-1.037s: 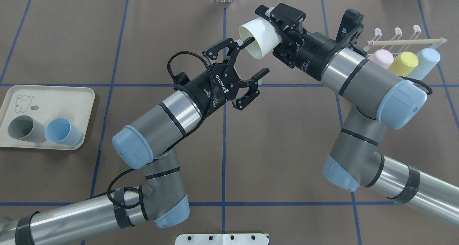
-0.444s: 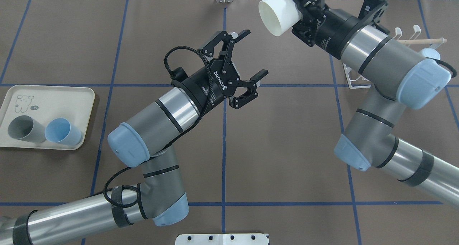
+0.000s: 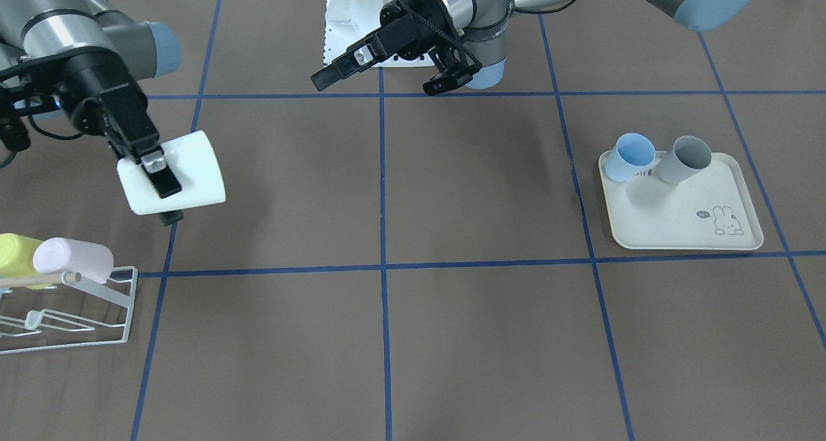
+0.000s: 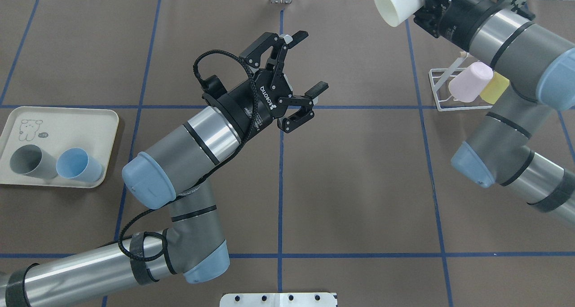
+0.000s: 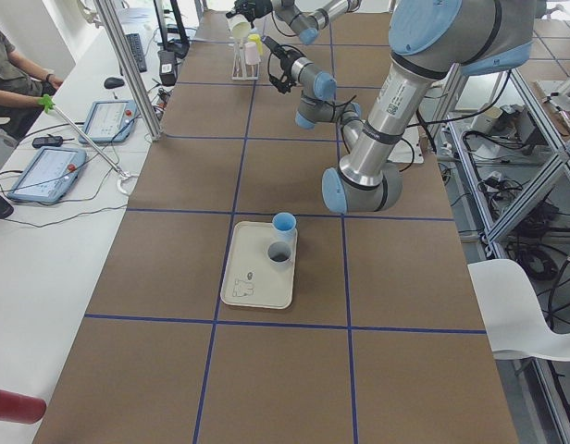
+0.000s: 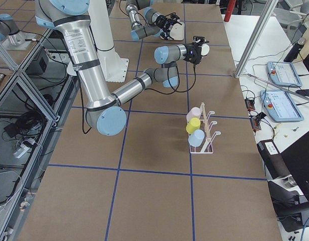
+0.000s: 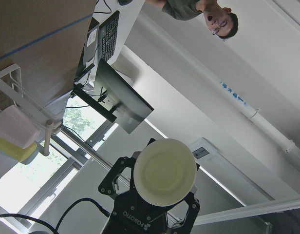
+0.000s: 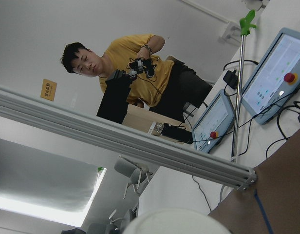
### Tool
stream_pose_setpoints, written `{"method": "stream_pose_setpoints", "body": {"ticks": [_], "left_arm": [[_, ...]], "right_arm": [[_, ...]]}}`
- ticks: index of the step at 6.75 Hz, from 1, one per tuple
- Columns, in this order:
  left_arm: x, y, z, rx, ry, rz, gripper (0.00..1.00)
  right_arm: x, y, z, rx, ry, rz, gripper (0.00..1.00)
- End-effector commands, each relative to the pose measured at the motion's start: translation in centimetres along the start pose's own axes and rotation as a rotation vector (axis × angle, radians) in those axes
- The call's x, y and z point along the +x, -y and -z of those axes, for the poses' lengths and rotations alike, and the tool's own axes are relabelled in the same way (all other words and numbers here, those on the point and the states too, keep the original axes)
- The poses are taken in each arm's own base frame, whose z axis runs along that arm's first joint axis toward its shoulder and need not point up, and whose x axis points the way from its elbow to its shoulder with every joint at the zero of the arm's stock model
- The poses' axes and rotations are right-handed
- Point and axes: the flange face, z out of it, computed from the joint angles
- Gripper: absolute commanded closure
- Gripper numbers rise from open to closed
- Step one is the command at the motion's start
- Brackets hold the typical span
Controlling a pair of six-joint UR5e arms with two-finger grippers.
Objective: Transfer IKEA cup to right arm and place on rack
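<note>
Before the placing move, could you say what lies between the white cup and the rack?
In the front-facing view, only bare table and blue tape lie between the white cup and the rack.

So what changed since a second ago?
The right gripper, shut on the white cup, carried it away from the left gripper, rightward toward the rack. The left gripper opened from its hold on the cup and drew back a little. The tray with its grey cup and blue cup stayed put.

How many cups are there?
6. A white cup in the right gripper; pink cup, yellow cup, pale blue cup on the rack; grey cup, blue cup on the tray. None seem hidden.
</note>
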Motion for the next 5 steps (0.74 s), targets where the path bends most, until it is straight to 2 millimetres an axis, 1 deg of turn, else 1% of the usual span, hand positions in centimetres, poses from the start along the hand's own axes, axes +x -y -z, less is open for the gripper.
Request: {"method": "stream_pose_setpoints", "body": {"ticks": [1, 2, 3, 4, 5], "left_arm": [[1.9, 1.2, 0.5, -0.001, 0.024, -0.115, 0.00], [4.1, 1.4, 0.1, 0.008, 0.089, -0.169, 0.00], [5.9, 1.7, 0.5, 0.035, 0.180, -0.279, 0.00], [6.8, 1.2, 2.2, 0.033, 0.212, -0.422, 0.00], [7.2, 2.1, 4.2, 0.041, 0.229, -0.501, 0.00]], "right_arm": [[2.5, 6.2, -0.6, 0.127, -0.219, 0.236, 1.00], [4.8, 9.0, -0.9, 0.175, -0.301, 0.334, 1.00], [7.3, 11.9, -1.1, 0.235, -0.365, 0.407, 1.00], [9.2, 14.6, -1.0, 0.258, -0.429, 0.511, 1.00], [11.6, 17.3, -0.5, 0.263, -0.508, 0.639, 1.00]]}}
